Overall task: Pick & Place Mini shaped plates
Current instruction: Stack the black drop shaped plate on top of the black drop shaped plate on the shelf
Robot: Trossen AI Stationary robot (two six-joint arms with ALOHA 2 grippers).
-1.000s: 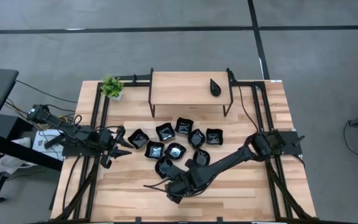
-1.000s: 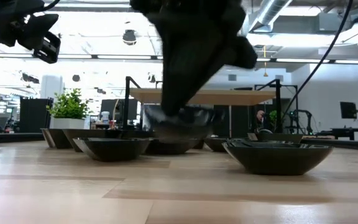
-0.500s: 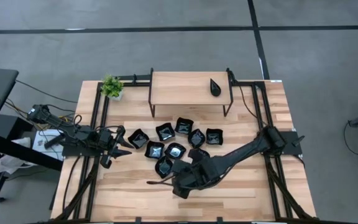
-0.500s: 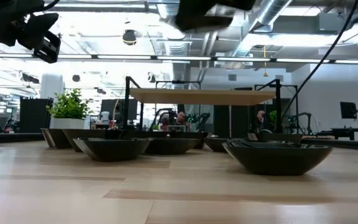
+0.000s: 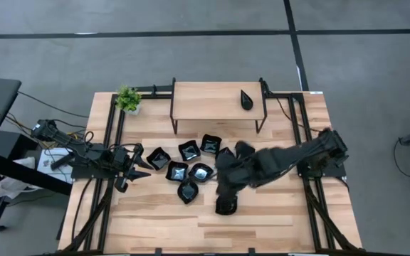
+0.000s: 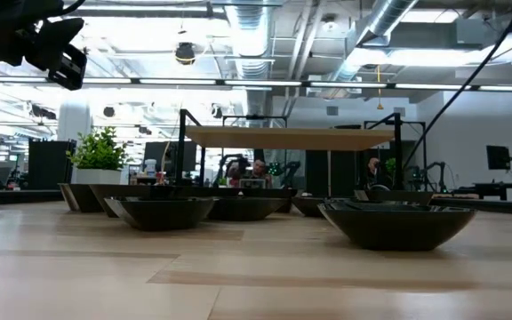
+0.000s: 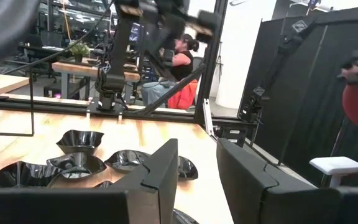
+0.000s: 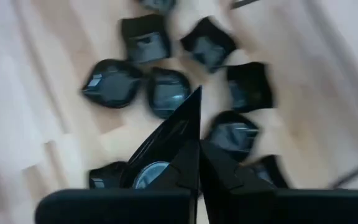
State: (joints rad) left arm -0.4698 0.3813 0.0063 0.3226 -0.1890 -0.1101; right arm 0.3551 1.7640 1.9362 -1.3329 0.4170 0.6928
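Several glossy black mini plates lie clustered mid-table (image 5: 188, 151), flat on their bases; my right arm covers some of them. A teardrop-shaped one (image 5: 247, 99) sits on the raised shelf. My right gripper (image 5: 224, 206) hangs above the table over the right part of the cluster, shut on a black plate (image 8: 166, 149). My left gripper (image 5: 135, 167) waits open at the table's left, beside the leftmost plate (image 5: 158, 158); its fingers stand apart in the left wrist view (image 7: 197, 174). My right gripper pinches a black mini plate between its two fingers at the plate's lower edge (image 8: 188, 171). The plate stands on edge in the hold, and a pointed corner (image 8: 195, 102) sticks out beyond the fingertips. It is lifted clear of the table, above the other plates.
A raised wooden shelf (image 5: 218, 101) on black legs stands at the far edge, with a small green potted plant (image 5: 127, 98) to its left. Black frame rails (image 5: 112, 142) run along both sides of the table. Bare wood lies toward the near edge (image 5: 155, 227). People show in the room behind.
My right gripper has risen from the table near the near edge, out of the low view's top, and swung toward the right, carrying a plate up with it. The other plates have kept their places.
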